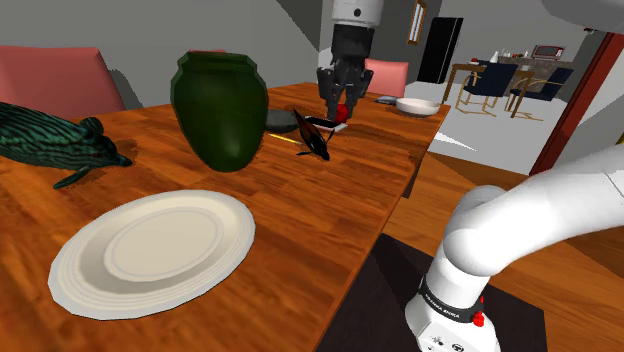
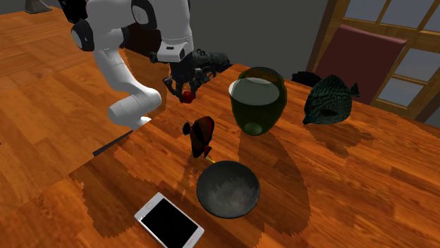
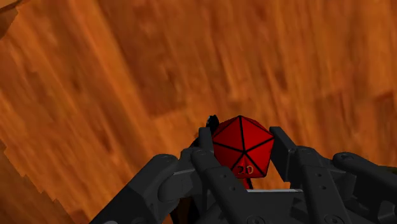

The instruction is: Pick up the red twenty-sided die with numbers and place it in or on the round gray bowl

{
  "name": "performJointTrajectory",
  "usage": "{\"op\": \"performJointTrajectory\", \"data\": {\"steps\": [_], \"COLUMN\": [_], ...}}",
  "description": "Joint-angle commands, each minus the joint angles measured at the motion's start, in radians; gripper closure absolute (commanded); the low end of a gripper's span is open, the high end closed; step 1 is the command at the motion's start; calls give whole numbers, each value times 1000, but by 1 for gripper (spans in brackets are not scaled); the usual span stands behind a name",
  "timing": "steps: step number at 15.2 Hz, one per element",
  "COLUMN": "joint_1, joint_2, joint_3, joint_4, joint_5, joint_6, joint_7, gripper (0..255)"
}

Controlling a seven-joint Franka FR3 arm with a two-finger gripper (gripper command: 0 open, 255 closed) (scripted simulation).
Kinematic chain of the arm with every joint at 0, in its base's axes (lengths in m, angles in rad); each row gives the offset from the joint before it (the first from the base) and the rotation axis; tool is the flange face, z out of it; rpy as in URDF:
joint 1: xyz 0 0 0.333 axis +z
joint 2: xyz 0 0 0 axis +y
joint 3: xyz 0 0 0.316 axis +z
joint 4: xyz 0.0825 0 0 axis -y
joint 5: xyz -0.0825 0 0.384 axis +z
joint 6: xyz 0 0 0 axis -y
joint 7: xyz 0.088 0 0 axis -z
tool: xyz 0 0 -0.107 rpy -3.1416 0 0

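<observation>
arm: I reach out from the stand across the table, wrist turned down, my gripper (image 1: 340, 100) (image 2: 185, 90) (image 3: 242, 135) pointing at the wood.
fingers: clenched on the red die (image 3: 242, 149) (image 1: 343, 112) (image 2: 187, 91), one finger on each side; face "20" shows.
die: in my grip, near the table edge, well apart from the gray bowl (image 2: 228, 189).
bowl: upright, between a white-framed black tablet (image 2: 169, 220) and a dark fish figure (image 2: 201, 134) (image 1: 312, 135).
table: wooden table (image 1: 330, 200); green vase (image 1: 220, 105) (image 2: 257, 98), white plate (image 1: 150, 250), teal fish (image 1: 50, 140) (image 2: 330, 98).
room: pink chairs (image 1: 50, 75), wood floor, far dining set (image 1: 510, 80).
</observation>
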Motion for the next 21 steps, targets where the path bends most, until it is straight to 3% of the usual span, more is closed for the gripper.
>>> {"op": "performJointTrajectory", "data": {"steps": [1, 12, 21], "joint_1": [-11, -60, -86], "joint_2": [66, 459, 838], "joint_3": [-13, -63, -90], "joint_4": [39, 368, 815], "joint_5": [-15, -74, -102], "joint_6": [26, 85, 15], "joint_7": [-20, -104, -157], "gripper": [255, 255, 255]}}
